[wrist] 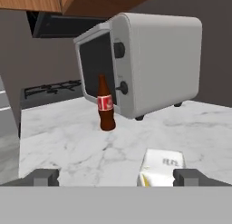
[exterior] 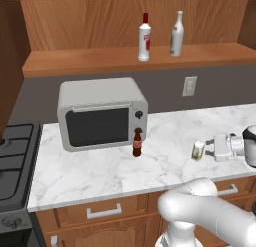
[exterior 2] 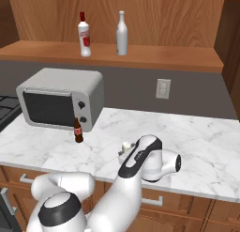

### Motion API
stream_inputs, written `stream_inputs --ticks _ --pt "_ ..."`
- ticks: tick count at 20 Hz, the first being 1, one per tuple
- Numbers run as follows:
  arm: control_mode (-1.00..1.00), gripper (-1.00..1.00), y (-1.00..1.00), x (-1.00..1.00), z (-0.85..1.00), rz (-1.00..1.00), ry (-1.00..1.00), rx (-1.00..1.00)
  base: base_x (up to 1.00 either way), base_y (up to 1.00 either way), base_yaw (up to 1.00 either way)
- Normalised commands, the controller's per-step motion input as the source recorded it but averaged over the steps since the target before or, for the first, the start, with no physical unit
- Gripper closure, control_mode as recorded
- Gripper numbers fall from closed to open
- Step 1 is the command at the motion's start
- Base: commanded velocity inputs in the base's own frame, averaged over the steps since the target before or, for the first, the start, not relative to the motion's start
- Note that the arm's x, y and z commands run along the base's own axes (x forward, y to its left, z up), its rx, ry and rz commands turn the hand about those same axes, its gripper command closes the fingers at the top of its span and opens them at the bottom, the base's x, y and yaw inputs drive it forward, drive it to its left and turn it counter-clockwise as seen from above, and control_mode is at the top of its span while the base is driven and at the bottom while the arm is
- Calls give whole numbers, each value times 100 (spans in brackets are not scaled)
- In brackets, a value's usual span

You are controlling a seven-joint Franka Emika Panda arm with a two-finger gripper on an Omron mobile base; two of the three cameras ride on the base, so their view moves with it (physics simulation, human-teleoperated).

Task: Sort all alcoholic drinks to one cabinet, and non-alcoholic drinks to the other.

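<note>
**Hand view: fingers spread at the cream carton, cola bottle beyond**

Hand view shows the hand (wrist: 116,177) low over the marble table (wrist: 68,146), its two dark fingertips (wrist: 43,177) set wide apart. The pale cream-yellow carton (wrist: 161,166) lies just ahead, close to the right fingertip and not pinched; whether it touches that tip I cannot tell. Further on, the small dark cola bottle (wrist: 105,105) with its red label stands upright right in front of the microwave (wrist: 149,60), by its knobs.

From the left base view the hand (exterior: 210,148) reaches in from the right, level with the table (exterior: 100,171), and the carton (exterior: 198,151) sits at its tip. The cola bottle (exterior: 137,142) stands at the microwave's (exterior: 100,113) lower right corner, well apart from the carton.

On the wooden shelf (exterior: 75,61) above, the white bottle with red cap (exterior: 144,38) and the plain pale bottle (exterior: 176,35) stand upright near each other. A stove (exterior: 12,156) adjoins the table's left end.
</note>
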Motion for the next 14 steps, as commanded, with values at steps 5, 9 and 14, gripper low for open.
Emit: stream_inputs --ticks 5,9,14 --pt "-100 -100 7 3 -1 -4 0 0 0 0 0" --pt "-100 -100 0 9 -3 -3 0 0 0 0 0" --pt "-100 -100 0 12 -4 -3 0 0 0 0 0"
